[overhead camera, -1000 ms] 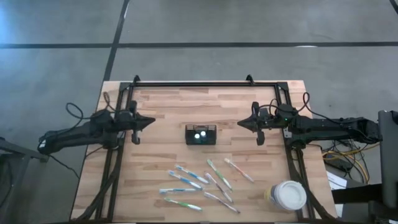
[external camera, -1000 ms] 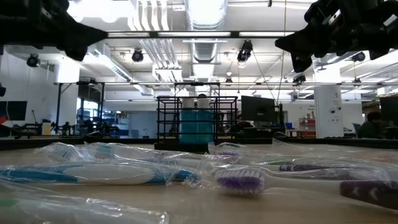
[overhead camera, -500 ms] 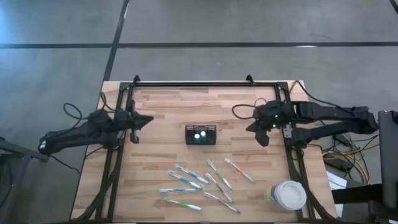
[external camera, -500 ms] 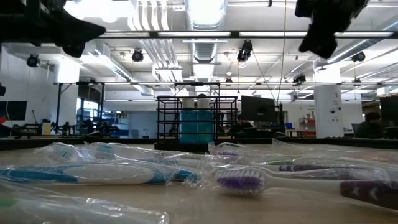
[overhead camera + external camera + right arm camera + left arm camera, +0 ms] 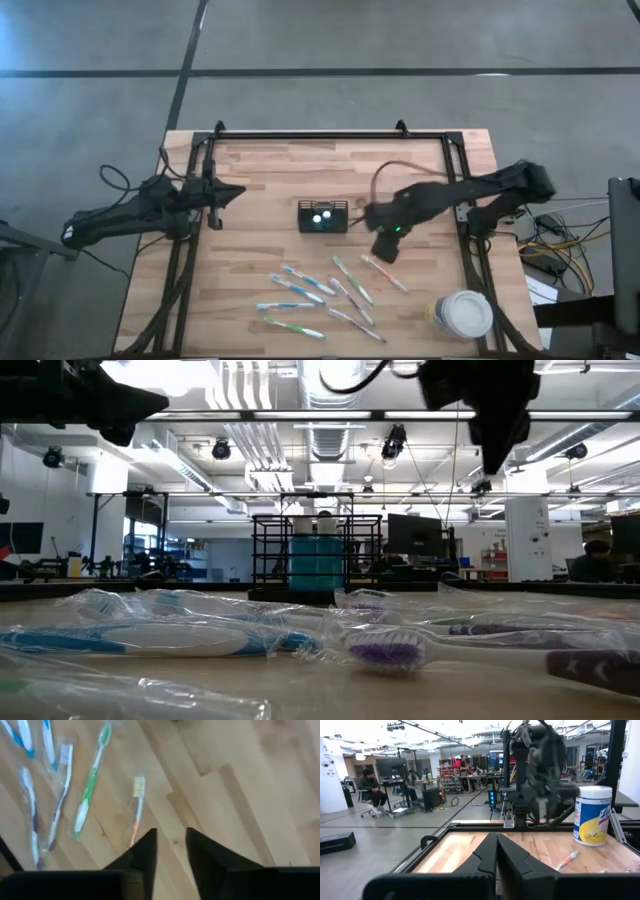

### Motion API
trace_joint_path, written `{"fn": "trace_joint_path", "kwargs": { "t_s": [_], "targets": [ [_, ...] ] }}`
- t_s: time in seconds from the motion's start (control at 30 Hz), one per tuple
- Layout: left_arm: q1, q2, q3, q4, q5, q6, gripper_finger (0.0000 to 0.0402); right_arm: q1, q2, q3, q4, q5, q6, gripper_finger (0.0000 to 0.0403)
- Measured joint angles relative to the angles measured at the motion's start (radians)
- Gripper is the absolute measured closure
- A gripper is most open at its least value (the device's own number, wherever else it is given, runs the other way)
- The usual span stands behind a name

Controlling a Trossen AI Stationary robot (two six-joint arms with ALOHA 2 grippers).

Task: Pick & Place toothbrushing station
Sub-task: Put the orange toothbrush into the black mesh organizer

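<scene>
The black wire-mesh caddy point(image 5: 322, 216) stands on its base at the table's middle, with two white-capped tubes point(image 5: 321, 214) upright inside. Several wrapped toothbrushes point(image 5: 325, 296) lie flat nearer the front edge; the wrist view shows a green one point(image 5: 90, 782) and an orange-pink one point(image 5: 134, 812). My right gripper point(image 5: 385, 248) hangs open just right of the caddy, pointing down above the bare wood by the orange-pink brush, touching nothing. My left gripper point(image 5: 232, 193) is shut and level, over the table's left side.
A large wipes canister with a white lid point(image 5: 465, 313) stands at the front right corner. A black frame rail point(image 5: 330, 135) runs along the far edge and down both sides. Bare wood lies between the caddy and the brushes.
My right gripper has swung from the table's right edge toward the middle and a little toward the near edge. It has tipped from level to pointing down and now hangs beside the caddy above the brushes. Caddy and brushes have not moved.
</scene>
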Motion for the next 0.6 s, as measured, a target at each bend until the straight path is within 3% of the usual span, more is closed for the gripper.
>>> {"fn": "trace_joint_path", "kwargs": {
  "t_s": [0.17,0.3,0.43,0.6],
  "targets": [
    [0.000,0.000,0.000,-0.004,0.000,0.000,0.0391,0.050,0.171,0.058,0.007,0.001,-0.017,0.0203],
    [0.000,0.000,0.000,-0.019,0.001,0.000,0.0390,0.078,0.232,0.046,0.066,0.059,0.004,0.0156],
    [0.000,0.000,-0.001,-0.027,0.002,-0.001,0.0390,0.100,0.236,0.013,0.111,0.115,0.042,0.0135],
    [0.000,0.000,-0.001,-0.025,0.002,-0.001,0.0390,0.125,0.239,-0.034,0.140,0.110,0.117,0.0141]
  ]
}}
